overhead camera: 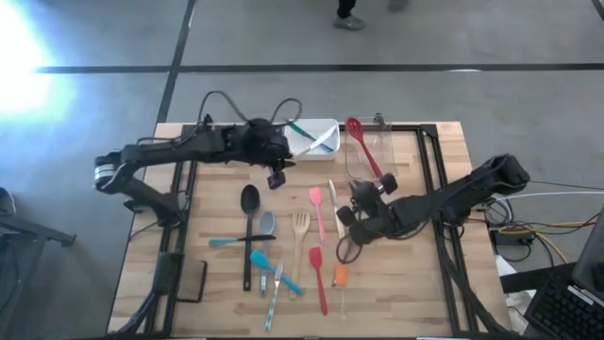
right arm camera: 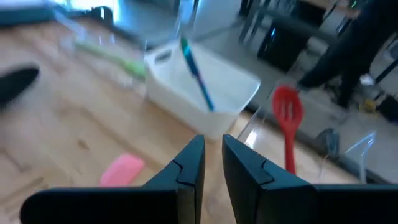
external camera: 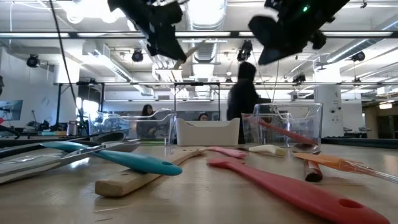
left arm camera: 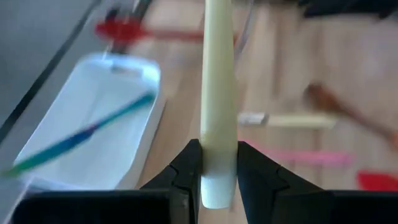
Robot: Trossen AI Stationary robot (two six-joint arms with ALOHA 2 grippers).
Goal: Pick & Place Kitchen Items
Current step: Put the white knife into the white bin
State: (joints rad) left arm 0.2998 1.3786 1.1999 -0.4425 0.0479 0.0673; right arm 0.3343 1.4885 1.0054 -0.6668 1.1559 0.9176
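The left end effector (left arm camera: pixel 217 180) grips one cream utensil (left arm camera: pixel 217 93) above the counter (overhead camera: pixel 415 283) beside one white tub (overhead camera: pixel 316 137), while the empty right end effector (right arm camera: pixel 212 165) is nearly closed over many utensils.

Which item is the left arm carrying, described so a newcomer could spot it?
Find the white tub at the table's far edge. Just beside it hangs the left end effector, shut on a cream-handled utensil; unlike the other utensils, it is off the table.
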